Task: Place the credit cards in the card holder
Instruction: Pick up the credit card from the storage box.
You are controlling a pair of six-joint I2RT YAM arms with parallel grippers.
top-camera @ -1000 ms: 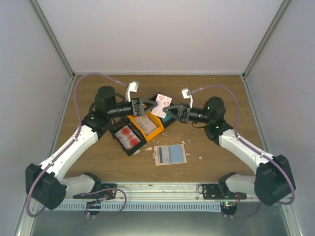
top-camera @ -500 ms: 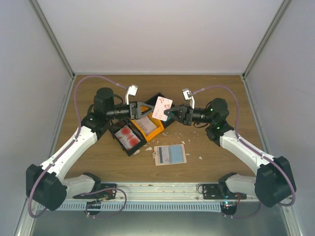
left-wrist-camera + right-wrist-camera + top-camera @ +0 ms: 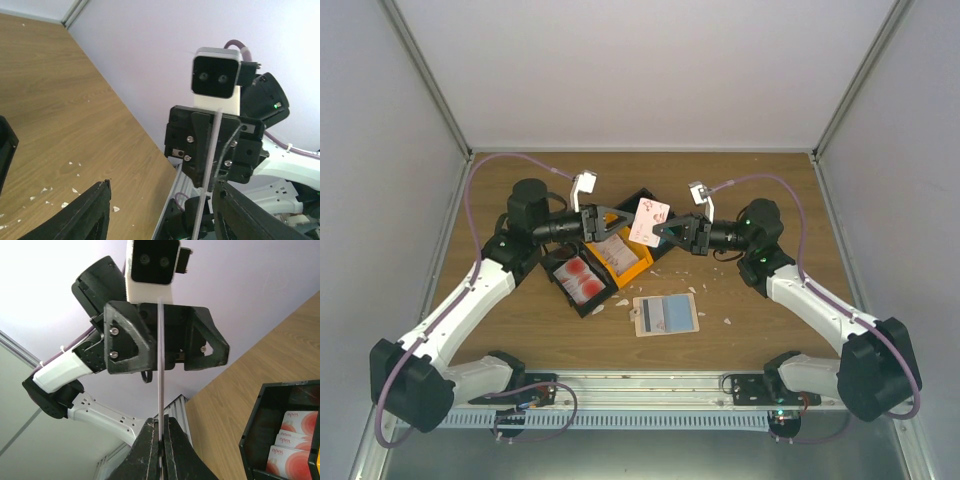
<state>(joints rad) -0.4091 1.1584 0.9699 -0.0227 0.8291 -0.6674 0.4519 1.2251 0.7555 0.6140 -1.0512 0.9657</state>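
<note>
A white credit card with red blotches [image 3: 648, 221] hangs in the air above the trays, pinched at its right edge by my shut right gripper [image 3: 661, 229]. In the right wrist view the card [image 3: 160, 370] stands edge-on, rising out of the closed jaws [image 3: 161, 440]. My left gripper [image 3: 622, 225] faces it from the left with its jaws spread. The card's edge [image 3: 210, 160] runs between the left fingers [image 3: 85, 212] without touching them. The card holder [image 3: 665, 314] lies open and flat on the table in front, with its pale blue pockets facing up.
Joined trays sit under the grippers: the black tray [image 3: 563, 281] holds red-blotched cards [image 3: 583, 277], and the orange tray [image 3: 638, 260] holds pale ones. Small white scraps [image 3: 727, 321] are scattered over the wooden table. Both arms meet over the table's middle.
My left gripper's jaws have spread wider and it has hardly moved. The card stays in the right gripper, which has barely moved.
</note>
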